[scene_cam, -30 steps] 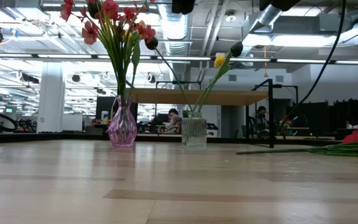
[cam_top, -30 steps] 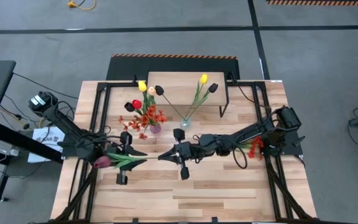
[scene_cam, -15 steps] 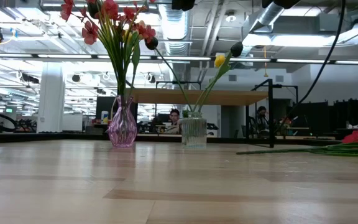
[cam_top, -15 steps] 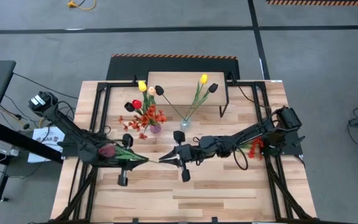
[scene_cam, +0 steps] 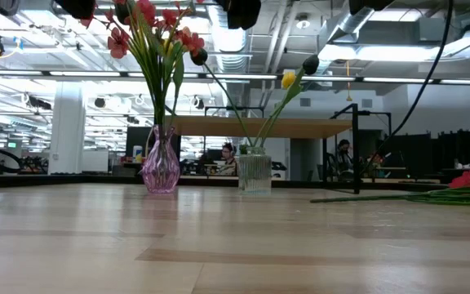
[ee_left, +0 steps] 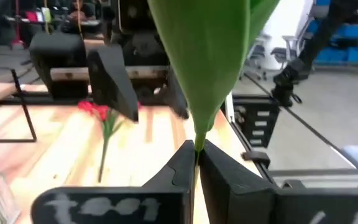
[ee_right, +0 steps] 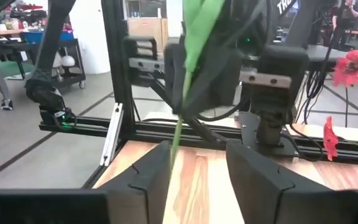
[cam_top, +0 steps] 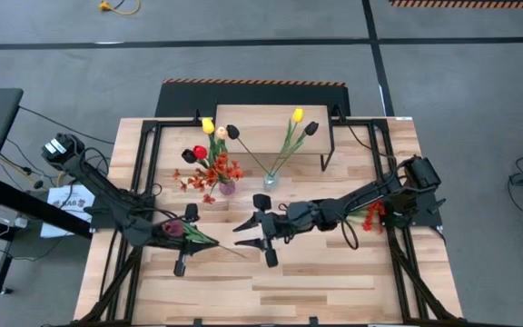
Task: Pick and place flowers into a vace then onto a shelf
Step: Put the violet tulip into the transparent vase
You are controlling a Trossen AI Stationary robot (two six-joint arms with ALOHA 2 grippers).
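Item: handover of one tulip above the tabletop [cam_top: 334,291].

Left hand [cam_top: 194,238]: you had it pinched tight on the stem of a dark maroon tulip [cam_top: 171,230], well forward of both vases; the left wrist view showed the fingers [ee_left: 185,163] closed on the stem just below a broad leaf.

Right hand [cam_top: 250,232]: it sat just beside the stem's free end, jaws parted, with the stem passing just outside them and nothing gripped.

Other stock: pink vase [scene_cam: 161,166] crowded with flowers; clear vase [scene_cam: 254,173] holding three tulips; the shelf [cam_top: 275,127] behind them; loose red flowers [cam_top: 372,214] lying near the right arm's base.

Risks, as judged: your grip sat near the leaves, so the long stem could swing or sag and miss a vase mouth. The right hand, so near the tip, could snag it on withdrawal. The crowded pink vase might tip if nudged.
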